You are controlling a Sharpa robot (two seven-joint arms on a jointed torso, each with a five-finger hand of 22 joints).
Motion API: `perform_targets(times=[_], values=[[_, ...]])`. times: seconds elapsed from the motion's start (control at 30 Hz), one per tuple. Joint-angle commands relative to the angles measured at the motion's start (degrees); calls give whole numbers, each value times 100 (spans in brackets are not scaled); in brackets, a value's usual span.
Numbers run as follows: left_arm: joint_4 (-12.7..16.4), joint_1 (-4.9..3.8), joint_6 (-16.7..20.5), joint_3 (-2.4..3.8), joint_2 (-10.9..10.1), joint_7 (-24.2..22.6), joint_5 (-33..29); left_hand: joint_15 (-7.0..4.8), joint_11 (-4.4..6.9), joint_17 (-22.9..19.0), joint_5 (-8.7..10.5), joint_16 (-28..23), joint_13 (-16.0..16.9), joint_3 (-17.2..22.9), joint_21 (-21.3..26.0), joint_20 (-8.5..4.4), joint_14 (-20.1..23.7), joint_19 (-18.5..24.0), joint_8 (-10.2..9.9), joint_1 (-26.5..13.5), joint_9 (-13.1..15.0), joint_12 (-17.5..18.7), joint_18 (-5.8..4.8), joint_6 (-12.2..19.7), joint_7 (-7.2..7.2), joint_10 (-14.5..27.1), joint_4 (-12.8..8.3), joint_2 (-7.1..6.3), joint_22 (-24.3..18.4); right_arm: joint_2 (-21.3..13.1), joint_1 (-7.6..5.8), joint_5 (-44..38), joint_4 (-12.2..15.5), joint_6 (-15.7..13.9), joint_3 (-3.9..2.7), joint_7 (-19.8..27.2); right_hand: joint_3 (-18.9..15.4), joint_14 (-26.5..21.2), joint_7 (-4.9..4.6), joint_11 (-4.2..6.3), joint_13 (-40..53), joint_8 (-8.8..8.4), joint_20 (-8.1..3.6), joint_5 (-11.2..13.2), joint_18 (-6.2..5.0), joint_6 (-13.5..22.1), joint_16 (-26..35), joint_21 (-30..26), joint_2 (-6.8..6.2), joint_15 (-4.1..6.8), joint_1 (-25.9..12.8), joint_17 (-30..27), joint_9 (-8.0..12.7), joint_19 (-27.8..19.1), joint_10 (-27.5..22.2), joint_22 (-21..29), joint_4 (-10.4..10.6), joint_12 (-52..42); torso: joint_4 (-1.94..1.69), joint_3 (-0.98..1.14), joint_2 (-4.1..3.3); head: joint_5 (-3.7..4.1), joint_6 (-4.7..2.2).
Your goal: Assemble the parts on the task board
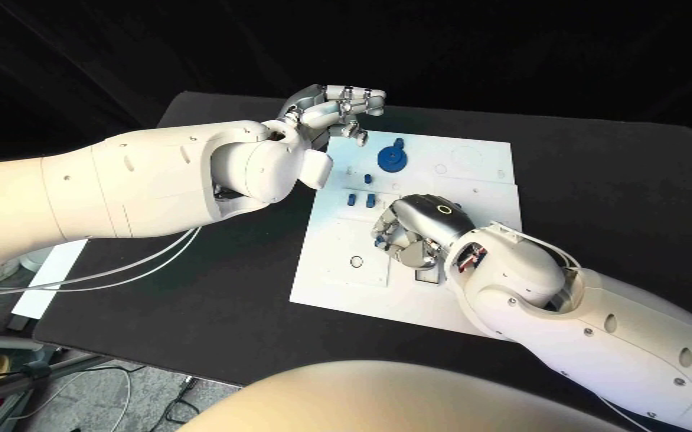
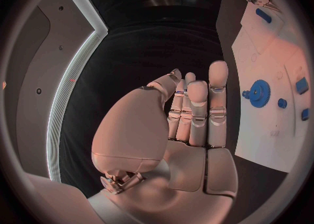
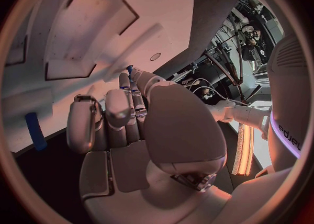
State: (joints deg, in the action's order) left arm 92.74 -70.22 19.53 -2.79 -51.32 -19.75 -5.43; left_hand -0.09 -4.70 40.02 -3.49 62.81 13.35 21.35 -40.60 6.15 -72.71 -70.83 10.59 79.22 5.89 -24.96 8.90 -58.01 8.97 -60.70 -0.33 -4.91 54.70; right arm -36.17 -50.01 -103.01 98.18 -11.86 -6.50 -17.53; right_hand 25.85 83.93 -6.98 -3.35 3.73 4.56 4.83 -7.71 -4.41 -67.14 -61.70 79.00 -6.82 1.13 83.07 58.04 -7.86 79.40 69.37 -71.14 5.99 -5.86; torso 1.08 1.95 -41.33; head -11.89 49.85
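L hand (image 1: 335, 104): hovers at the far-left corner of the task board (image 1: 476, 167); fingers (image 2: 198, 110) lie straight and close together in the wrist view, nothing in them that I can see. Head view hints at sth small near the tips, too unclear to call.
Task board: white plate, mid table (image 1: 216, 282), both hands at or over it.
Gear (image 1: 392, 158): blue, sits on the board's far part, just beside L hand, not touched.
Small parts (image 1: 361, 189): blue pegs/blocks in a cluster btwn gear and R hand, on the board.
R hand (image 1: 418, 227): palm down above the board's near-middle; fingers curled under toward the cut-outs. Holding a part: most likely, sth small and blue shows at the tips.
Blue bar (image 3: 36, 130): near board edge, apart from R hand.
Risk 1: R hand covers its own work spot, so a part could seat tilted w/o being noticed.
Risk 2: R forearm lies over the board's near-right corner; a sweep may shift the plate.
Risk 3: L hand reaching for the gear could knock the small parts close by.
In the way: R hand blocks the near slots; cables (image 1: 130, 267) hang off table's left, clear of the work.
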Motion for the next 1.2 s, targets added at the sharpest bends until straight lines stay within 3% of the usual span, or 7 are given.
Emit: perform_targets(times=[0.03,0.37,0.57,0.67,0.9,1.03,1.2], values=[[19,-3,-109,5,11,-18,23,23,6,-5,-32,19,6,-27,20,-16,11,5,20,-8,-4,-29,58,46,7,48,-4,45,-6,17,21,-115,-49,420,40,-163,-6,172,-15,-42,-5,15,15,14,10,-7,-19,-2,6,-11,-59,-8,-6,-20,-15,7,-19,33,-3,-3,-3,-1,6],[24,-4,-125,5,6,6,23,25,4,6,-32,28,7,-31,17,-14,8,2,21,-9,-5,-36,57,54,9,60,-4,45,-4,29,20,-150,-87,290,68,-234,-8,148,-79,-103,-13,-88,49,18,1,169,-10,-28,-41,-57,-170,-52,25,-55,-158,47,-47,135,-2,-4,-2,3,12],[27,-4,-141,5,1,28,23,26,4,9,-33,30,8,-32,17,-14,7,1,21,-9,-6,-38,57,56,10,64,-5,45,-3,11,17,-129,-91,171,74,-223,-11,98,-168,-197,-17,-113,116,33,-43,576,79,-157,-148,-141,-293,-181,127,-190,-502,247,-57,215,2,0,1,5,11],[25,-4,-151,5,0,36,23,28,0,17,-32,37,9,-37,10,-13,4,-4,21,-15,-7,-42,55,63,13,74,-1,45,3,-8,17,-123,-74,38,76,-206,-42,48,-106,-228,-9,-109,144,40,-89,831,189,-293,-211,-166,-335,-314,198,-318,-782,445,-89,193,1,0,3,10,-1],[18,-4,-183,5,-2,52,23,29,0,11,-32,34,9,-39,14,-12,6,-3,21,-17,-7,-43,55,66,14,78,0,45,0,-114,18,-116,73,-388,74,-127,-167,-22,-54,-270,17,-98,174,0,-141,1058,383,-474,-282,-193,-380,-542,274,-456,-1090,701,-155,71,3,5,1,31,-24],[15,-4,-206,5,-6,63,23,30,-1,3,-32,31,10,-41,20,-12,9,-2,21,-20,-8,-45,56,69,15,84,1,44,-5,-265,18,-90,258,-579,39,-81,-198,-24,-63,-268,32,-77,178,-16,-139,1020,395,-479,-266,-188,-383,-561,273,-444,-1118,701,-167,-8,4,-2,3,58,-45],[18,-4,-238,4,-37,88,23,30,-3,1,-32,31,10,-43,28,-11,10,0,21,-21,-8,-47,57,72,15,88,2,44,-10,-517,-18,-66,518,-642,-67,-108,-219,-12,-72,-242,58,-53,165,-73,-125,916,390,-446,-230,-168,-375,-569,264,-383,-1072,639,-192,-196,20,1,1,85,-89]])
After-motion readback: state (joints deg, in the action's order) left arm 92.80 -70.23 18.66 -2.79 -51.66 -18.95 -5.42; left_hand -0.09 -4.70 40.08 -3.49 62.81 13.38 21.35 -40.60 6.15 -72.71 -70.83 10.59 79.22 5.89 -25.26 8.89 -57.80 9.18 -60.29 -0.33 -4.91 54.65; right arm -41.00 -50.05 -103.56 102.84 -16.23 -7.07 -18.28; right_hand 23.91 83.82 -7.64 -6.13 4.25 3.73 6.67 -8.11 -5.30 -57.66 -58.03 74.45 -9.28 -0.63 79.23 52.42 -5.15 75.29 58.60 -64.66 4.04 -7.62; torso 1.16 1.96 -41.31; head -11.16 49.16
